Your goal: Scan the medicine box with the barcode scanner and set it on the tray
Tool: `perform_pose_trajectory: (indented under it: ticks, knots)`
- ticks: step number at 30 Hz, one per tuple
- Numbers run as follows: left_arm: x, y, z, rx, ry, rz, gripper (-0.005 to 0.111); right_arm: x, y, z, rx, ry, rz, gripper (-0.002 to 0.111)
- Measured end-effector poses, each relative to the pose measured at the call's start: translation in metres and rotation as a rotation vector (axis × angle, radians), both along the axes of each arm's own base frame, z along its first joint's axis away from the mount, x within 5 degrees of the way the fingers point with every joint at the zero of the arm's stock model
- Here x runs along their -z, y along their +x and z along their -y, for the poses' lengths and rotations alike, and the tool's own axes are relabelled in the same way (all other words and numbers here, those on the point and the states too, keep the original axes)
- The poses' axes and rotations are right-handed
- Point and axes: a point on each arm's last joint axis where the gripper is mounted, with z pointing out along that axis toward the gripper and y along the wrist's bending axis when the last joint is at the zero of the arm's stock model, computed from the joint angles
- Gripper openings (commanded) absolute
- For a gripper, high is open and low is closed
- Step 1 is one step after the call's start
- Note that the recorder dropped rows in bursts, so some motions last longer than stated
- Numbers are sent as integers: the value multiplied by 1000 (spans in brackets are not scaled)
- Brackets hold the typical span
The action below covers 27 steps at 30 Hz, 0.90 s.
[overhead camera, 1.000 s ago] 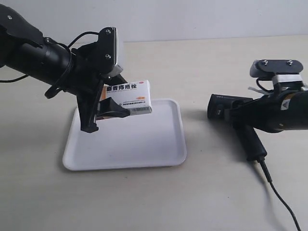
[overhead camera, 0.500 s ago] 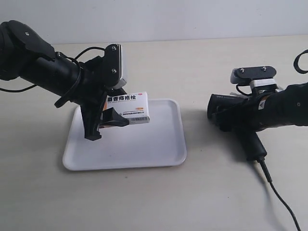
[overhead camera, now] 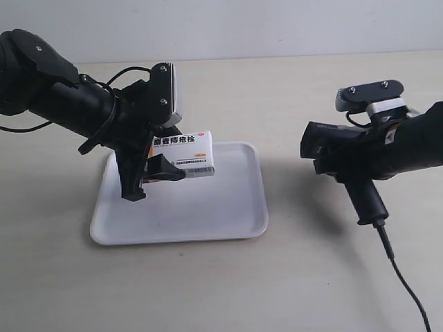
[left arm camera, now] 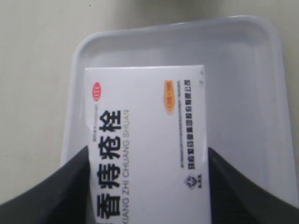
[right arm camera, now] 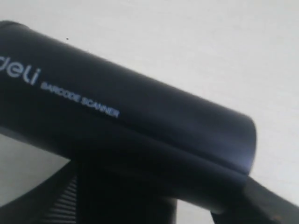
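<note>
We see the left pincer (overhead camera: 156, 168) clamped on the box (overhead camera: 183, 153), holding it in the air above the tray (overhead camera: 228, 221) at centre-left of the exterior frame. The box sits on edge with its barcode side turned toward the right of the frame — a pose that, we judge, offers the code to the scanner (overhead camera: 342, 162) rather than readying it for release. In the left wrist view the dark fingers (left arm camera: 51, 186) flank the box (left arm camera: 147, 140) on both sides, with the tray (left arm camera: 261, 70) directly beneath, so a short descent would land it inside the rim.

At the right of the exterior frame the right pincer holds the scanner clear of the worktop (overhead camera: 291, 290), its head aimed left at the box — the two are well apart. The right wrist view shows only the scanner body (right arm camera: 117, 135) close up; we take the pincer to be closed on it, since it hangs unsupported.
</note>
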Motion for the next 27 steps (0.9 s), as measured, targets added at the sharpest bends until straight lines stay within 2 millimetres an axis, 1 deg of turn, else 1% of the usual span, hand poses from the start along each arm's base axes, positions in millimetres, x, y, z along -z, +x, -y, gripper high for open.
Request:
perform_pose_trajectory:
  ticks: [3,5,8,10,15,20,23,27]
  knots:
    - [0,0,0,0,2,2,0,-23,-8,4,-56,-33,22,0]
    - [0,0,0,5,7,5,0,-34,-13,6,-77,-48,22,0]
    - [1,0,-1,21,20,8,0,-41,-17,8,-100,-62,30,0]
    - [1,0,-3,26,24,5,0,-42,-19,5,-120,-71,26,0]
    - [2,1,-9,41,43,2,0,-40,-29,-12,-211,-88,16,0]
    - [2,0,-10,66,43,-10,0,-39,-34,-21,-253,-92,17,0]
    - [2,-3,-9,87,37,-33,0,-31,-32,-23,-263,-104,1,0]
    - [2,-6,-8,103,28,-56,0,-16,-29,-25,-278,-129,-28,0]
